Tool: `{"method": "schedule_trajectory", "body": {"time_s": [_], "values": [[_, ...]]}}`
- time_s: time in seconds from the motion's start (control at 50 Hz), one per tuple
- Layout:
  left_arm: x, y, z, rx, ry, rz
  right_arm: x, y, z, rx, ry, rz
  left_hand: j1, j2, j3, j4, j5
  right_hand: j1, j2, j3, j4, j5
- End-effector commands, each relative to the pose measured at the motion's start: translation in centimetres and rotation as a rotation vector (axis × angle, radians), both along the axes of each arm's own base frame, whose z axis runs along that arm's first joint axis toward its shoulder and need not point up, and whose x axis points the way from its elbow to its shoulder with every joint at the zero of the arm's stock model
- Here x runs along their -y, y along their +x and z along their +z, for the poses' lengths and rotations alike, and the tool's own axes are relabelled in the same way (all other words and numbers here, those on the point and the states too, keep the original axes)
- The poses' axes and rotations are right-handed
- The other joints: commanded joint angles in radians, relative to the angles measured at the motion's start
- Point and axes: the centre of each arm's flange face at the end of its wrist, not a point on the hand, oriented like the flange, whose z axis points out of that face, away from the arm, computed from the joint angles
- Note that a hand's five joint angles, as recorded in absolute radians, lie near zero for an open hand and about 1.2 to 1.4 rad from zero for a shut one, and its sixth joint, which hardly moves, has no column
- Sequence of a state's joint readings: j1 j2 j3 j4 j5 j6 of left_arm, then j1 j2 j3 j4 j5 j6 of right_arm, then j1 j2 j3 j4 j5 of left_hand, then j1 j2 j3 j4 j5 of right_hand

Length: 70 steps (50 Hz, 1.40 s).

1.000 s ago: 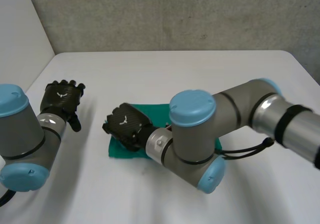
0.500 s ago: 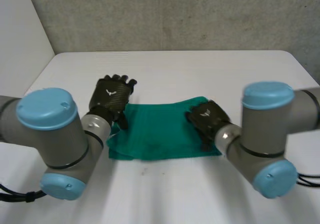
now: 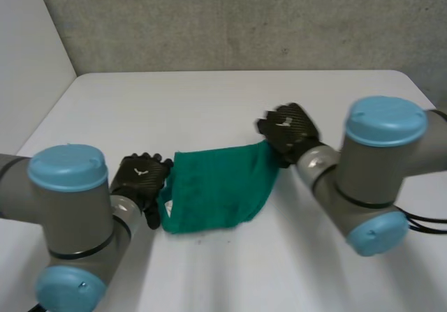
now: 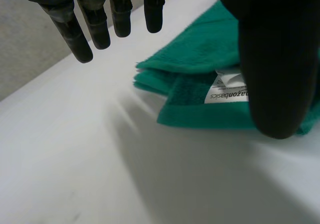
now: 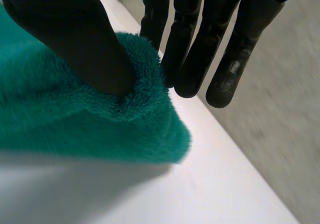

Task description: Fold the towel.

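Note:
A green towel [image 3: 216,186] lies partly folded on the white table [image 3: 209,102]. My right hand [image 3: 288,132] is at its far right corner and holds that corner raised off the table. In the right wrist view the thumb [image 5: 70,28] pinches the towel's thick edge [image 5: 135,98] against the fingers [image 5: 227,48]. My left hand [image 3: 140,179] rests at the towel's left edge. In the left wrist view its fingers [image 4: 95,18] hang straight above the table, and its thumb [image 4: 275,58] sits over the layered towel corner [image 4: 200,58] beside a white label [image 4: 227,89].
The table's far edge meets a grey wall [image 3: 244,19]. Bare white table surface lies all around the towel. Both forearms with blue caps [image 3: 66,167] [image 3: 386,120] stand near the front on either side.
My right hand has moved from the towel's left side over to its right, then up and back with the right corner. My left hand came in to the towel's left edge.

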State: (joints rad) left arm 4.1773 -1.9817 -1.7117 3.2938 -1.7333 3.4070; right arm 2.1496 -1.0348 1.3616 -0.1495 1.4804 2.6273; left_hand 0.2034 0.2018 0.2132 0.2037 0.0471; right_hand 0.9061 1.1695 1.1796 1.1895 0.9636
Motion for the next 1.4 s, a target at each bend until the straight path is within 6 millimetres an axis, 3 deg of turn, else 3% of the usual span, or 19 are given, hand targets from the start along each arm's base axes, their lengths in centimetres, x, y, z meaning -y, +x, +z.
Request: {"method": "schedule_trajectory", "body": {"time_s": [0.02,0.1,0.12,0.18,0.22,0.24,0.3,0.34,0.42,0.44,0.52,0.64,0.8,0.92,1.06,1.16,1.3,1.4], "values": [[0.6,2.2,2.5,-0.032,-0.062,0.072,-5.9,6.2,-0.1,-0.041,0.017,0.232,-0.028,-0.026,-0.038,-0.028,-0.046,0.49,0.227,0.217,0.207,0.258],[1.6,3.5,4.0,-0.053,-0.102,0.121,-8.7,7.9,-2.3,-0.103,0.034,0.356,-0.029,-0.027,-0.039,-0.029,-0.047,0.49,0.227,0.217,0.207,0.258],[1.6,3.5,4.0,-0.053,-0.102,0.121,-9.4,8.3,-3.6,-0.13,0.047,0.4,-0.029,-0.027,-0.039,-0.029,-0.047,0.49,0.227,0.217,0.207,0.258],[2.5,4.1,5.2,-0.073,-0.142,0.151,-10.0,8.6,-4.9,-0.154,0.064,0.445,-0.029,-0.027,-0.039,-0.029,-0.047,0.49,0.227,0.217,0.207,0.258],[2.8,4.0,5.6,-0.081,-0.16,0.152,-10.2,8.7,-5.1,-0.154,0.07,0.464,-0.028,-0.027,-0.038,-0.028,-0.046,0.211,-0.052,-0.062,-0.072,-0.021],[2.8,3.9,5.7,-0.085,-0.166,0.149,-9.9,8.7,-5.1,-0.147,0.073,0.465,-0.025,-0.024,-0.035,-0.025,-0.043,-0.119,-0.382,-0.393,-0.402,-0.351],[3.0,3.4,6.3,-0.1,-0.193,0.135,-9.5,8.6,-4.7,-0.127,0.072,0.448,-0.022,-0.021,-0.032,-0.023,-0.04,-0.526,-0.789,-0.799,-0.809,-0.758],[3.1,3.0,6.8,-0.112,-0.21,0.125,-9.3,8.5,-4.1,-0.103,0.076,0.423,-0.022,-0.021,-0.032,-0.023,-0.04,-0.621,-0.884,-0.895,-0.904,-0.853],[3.0,1.0,7.8,-0.162,-0.241,0.076,-5.8,6.4,-1.0,0.017,0.1,0.224,-0.019,-0.018,-0.029,-0.02,-0.038,-0.73,-0.993,-1.003,-1.013,-0.962],[3.0,0.5,7.8,-0.175,-0.242,0.064,-4.3,5.0,0.1,0.072,0.117,0.143,-0.016,-0.015,-0.026,-0.017,-0.035,-0.732,-0.995,-1.005,-1.015,-0.964],[2.8,-2.5,8.0,-0.263,-0.224,0.004,-2.6,3.1,1.4,0.164,0.173,0.053,0.007,0.009,-0.003,0.007,-0.011,-0.732,-0.995,-1.005,-1.015,-0.964],[1.9,-4.6,7.2,-0.344,-0.141,-0.039,-2.6,2.8,1.4,0.185,0.239,0.073,0.016,0.018,0.006,0.016,-0.002,-0.732,-0.995,-1.005,-1.015,-0.964],[1.7,-4.7,3.7,-0.317,0.002,0.0,-1.9,3.9,-1.3,0.145,0.334,0.076,0.034,0.035,0.024,0.033,0.015,-0.732,-0.995,-1.005,-1.015,-0.964],[1.3,-3.5,-0.1,-0.199,0.116,0.069,-1.3,4.3,-3.7,0.11,0.458,0.048,0.022,0.023,0.012,0.022,0.004,-0.732,-0.995,-1.005,-1.015,-0.964],[0.5,-2.2,-1.7,-0.122,0.174,0.085,-0.9,4.4,-5.8,0.041,0.521,0.031,0.016,0.018,0.006,0.016,-0.002,-0.732,-0.995,-1.005,-1.015,-0.964],[-0.1,-1.5,-2.5,0.015,0.162,0.025,-0.7,4.5,-6.0,0.029,0.509,0.033,0.013,0.015,0.003,0.013,-0.005,-0.732,-0.995,-1.005,-1.015,-0.964],[0.0,-1.6,-1.7,0.056,0.119,-0.009,-0.8,4.5,-5.5,0.025,0.489,0.041,-0.008,-0.006,-0.017,-0.008,-0.026,-0.732,-0.995,-1.005,-1.015,-0.964],[0.4,-2.4,1.6,-0.007,0.021,-0.022,-0.4,4.0,-2.1,0.09,0.411,0.005,-0.016,-0.015,-0.026,-0.017,-0.035,-0.732,-0.995,-1.005,-1.015,-0.964]]}}
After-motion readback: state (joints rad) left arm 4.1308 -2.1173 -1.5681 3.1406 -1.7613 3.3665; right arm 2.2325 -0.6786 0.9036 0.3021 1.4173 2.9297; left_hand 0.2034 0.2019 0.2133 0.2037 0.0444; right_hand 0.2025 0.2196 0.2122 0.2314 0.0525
